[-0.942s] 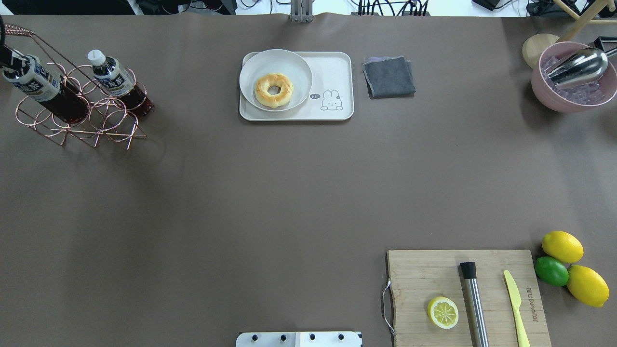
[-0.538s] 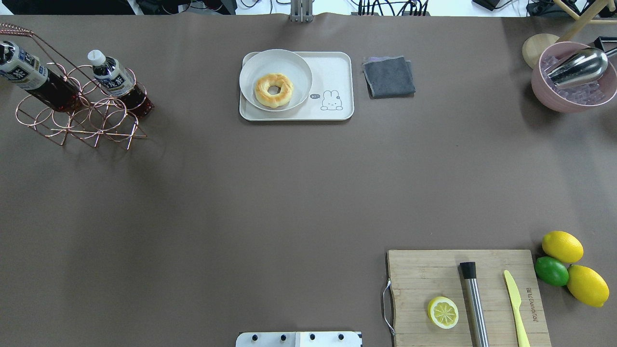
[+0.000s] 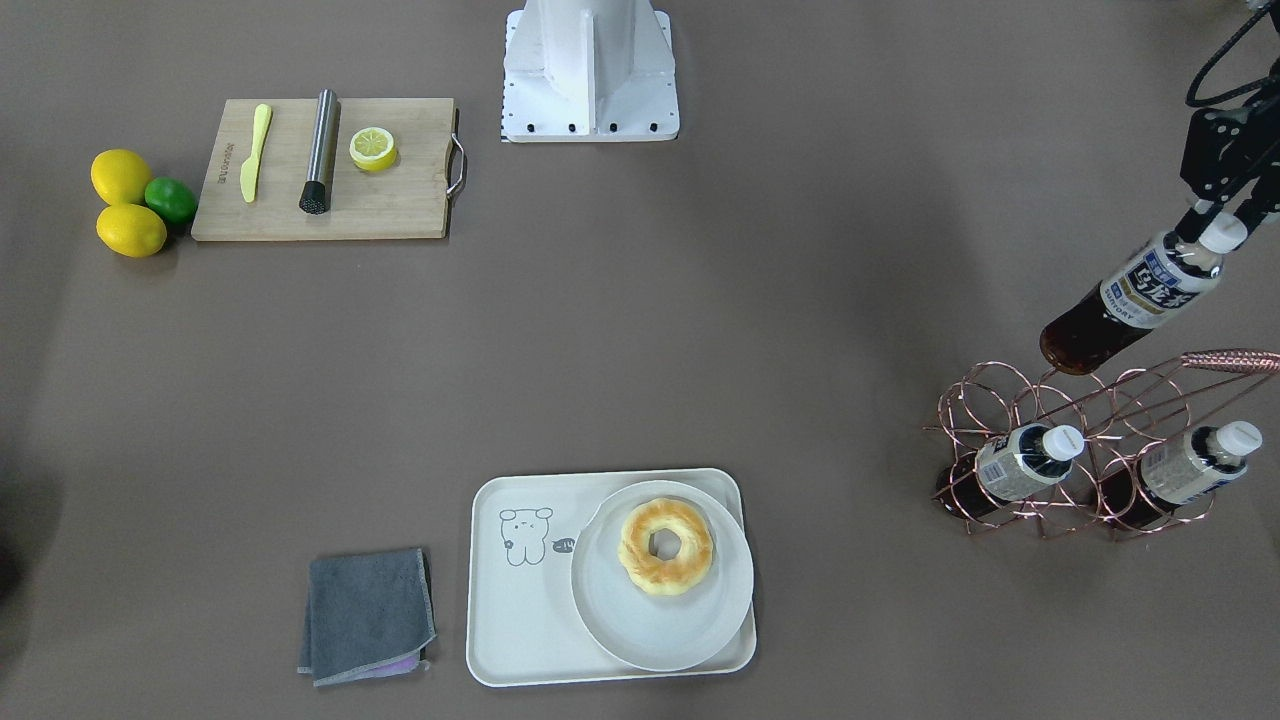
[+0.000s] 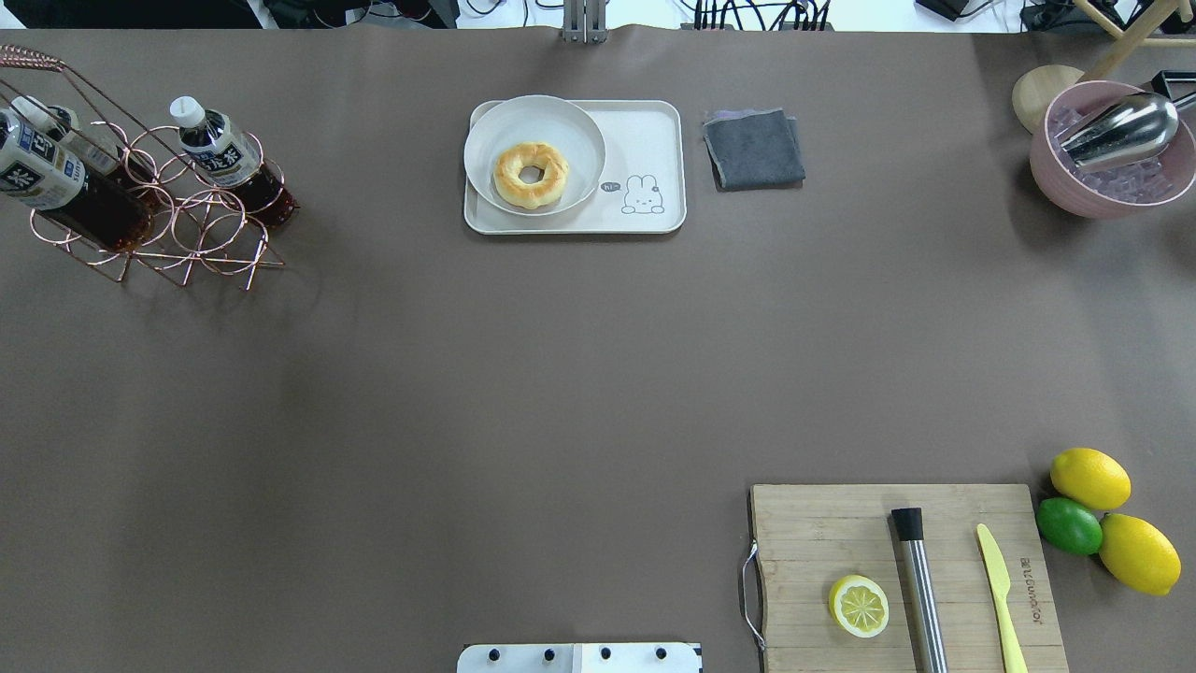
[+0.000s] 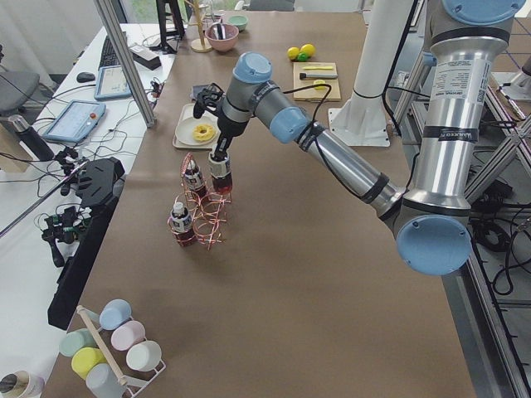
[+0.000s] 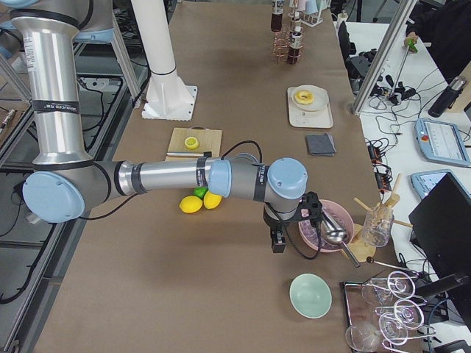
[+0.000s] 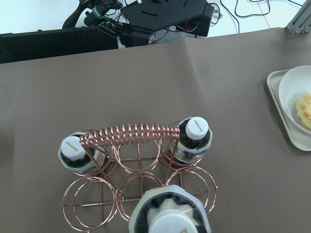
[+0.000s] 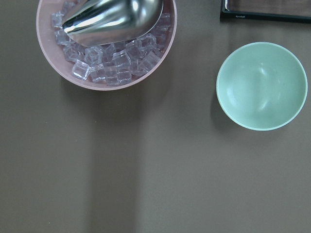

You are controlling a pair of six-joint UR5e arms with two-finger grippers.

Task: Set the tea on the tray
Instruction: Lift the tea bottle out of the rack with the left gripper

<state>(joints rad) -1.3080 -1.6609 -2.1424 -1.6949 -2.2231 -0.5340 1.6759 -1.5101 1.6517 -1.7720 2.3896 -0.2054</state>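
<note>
My left gripper is shut on the white cap of a tea bottle and holds it tilted over the copper wire rack. The held bottle also shows at the left edge of the overhead view and at the bottom of the left wrist view. Two more tea bottles stand in the rack. The cream-white tray lies at the far middle of the table with a round plate and a doughnut on its left half. My right gripper hovers beside the ice bowl; it is open.
A grey cloth lies right of the tray. A pink bowl of ice with a metal scoop stands far right, a mint bowl beyond it. A cutting board with lemon half, muddler and knife, plus lemons and a lime, lies near right.
The held bottle has shifted left toward the overhead view's edge, and the left gripper has left that view. A racked bottle behind it now shows.
</note>
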